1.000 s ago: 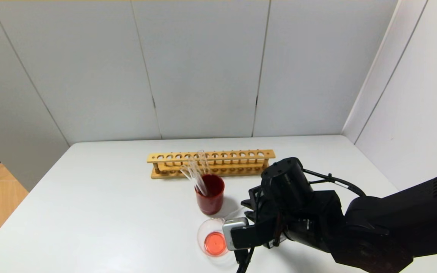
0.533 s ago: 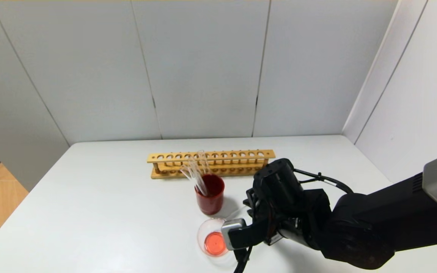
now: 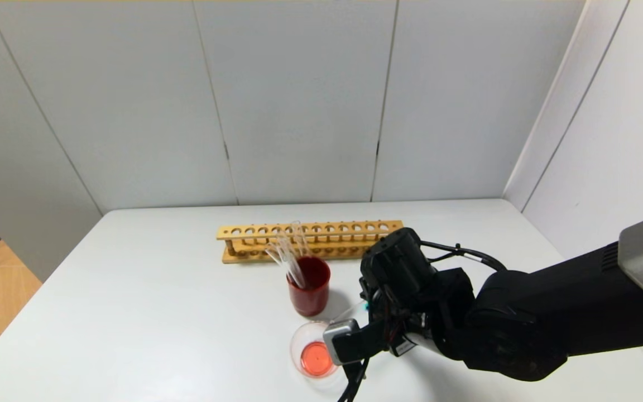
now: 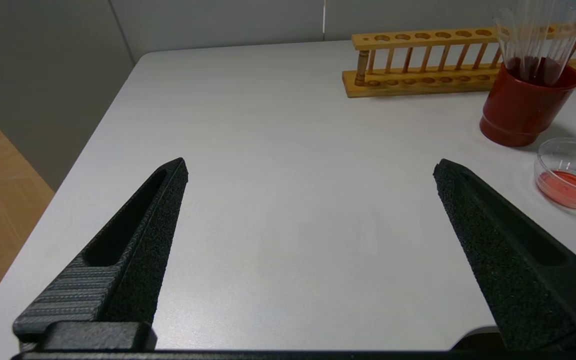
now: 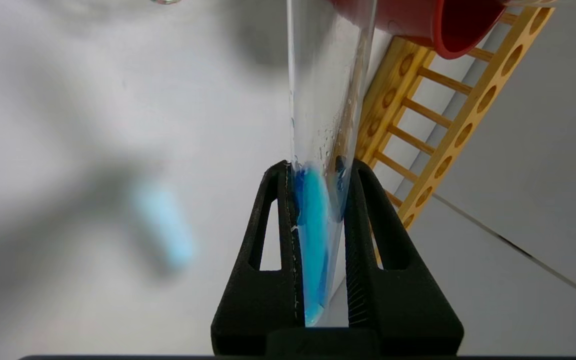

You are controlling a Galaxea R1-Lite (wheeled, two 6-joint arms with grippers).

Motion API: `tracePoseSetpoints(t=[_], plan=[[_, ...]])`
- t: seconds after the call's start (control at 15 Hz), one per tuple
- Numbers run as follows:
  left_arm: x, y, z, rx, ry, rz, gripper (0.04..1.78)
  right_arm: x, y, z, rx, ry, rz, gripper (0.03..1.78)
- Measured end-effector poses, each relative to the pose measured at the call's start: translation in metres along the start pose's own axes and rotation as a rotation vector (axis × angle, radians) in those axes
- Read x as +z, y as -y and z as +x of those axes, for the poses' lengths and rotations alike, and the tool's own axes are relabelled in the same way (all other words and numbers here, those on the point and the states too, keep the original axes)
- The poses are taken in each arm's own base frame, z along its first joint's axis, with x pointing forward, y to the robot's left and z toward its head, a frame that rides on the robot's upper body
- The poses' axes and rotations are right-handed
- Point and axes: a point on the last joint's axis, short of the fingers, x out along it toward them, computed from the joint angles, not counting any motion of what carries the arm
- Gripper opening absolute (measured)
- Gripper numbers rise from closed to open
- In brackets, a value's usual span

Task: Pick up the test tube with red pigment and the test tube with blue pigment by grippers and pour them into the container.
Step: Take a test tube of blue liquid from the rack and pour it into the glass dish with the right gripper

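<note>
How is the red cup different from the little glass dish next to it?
The red cup is taller and you cannot see through it; the container is low and clear. The red cup holds clear tubes leaning out; the container holds only a thin pool of red liquid. Both are round, open-topped and stand close together on the table.

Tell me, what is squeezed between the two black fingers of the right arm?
The test tube with blue pigment. The right wrist view shows the right gripper clamped on its blue-filled end.

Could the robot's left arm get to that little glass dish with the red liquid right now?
Probably yes: the left pincer is open over bare table, nothing between it and the container. The right pincer, shut on the blue tube, crowds its other side.
</note>
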Motion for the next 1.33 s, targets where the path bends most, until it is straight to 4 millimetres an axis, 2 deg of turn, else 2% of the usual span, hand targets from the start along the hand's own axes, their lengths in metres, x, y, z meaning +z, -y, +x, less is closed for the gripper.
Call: tracePoseSetpoints(t=[0.73,1.33], plan=[[0.0,0.0,0.0,0.0,0.0,0.0,1.74,0.013,0.006,-0.002,0.032,-0.019,-0.071,0.32],[0.0,0.0,0.0,0.0,0.0,0.0,1.74,0.023,0.019,0.002,0.036,-0.065,-0.124,0.32]])
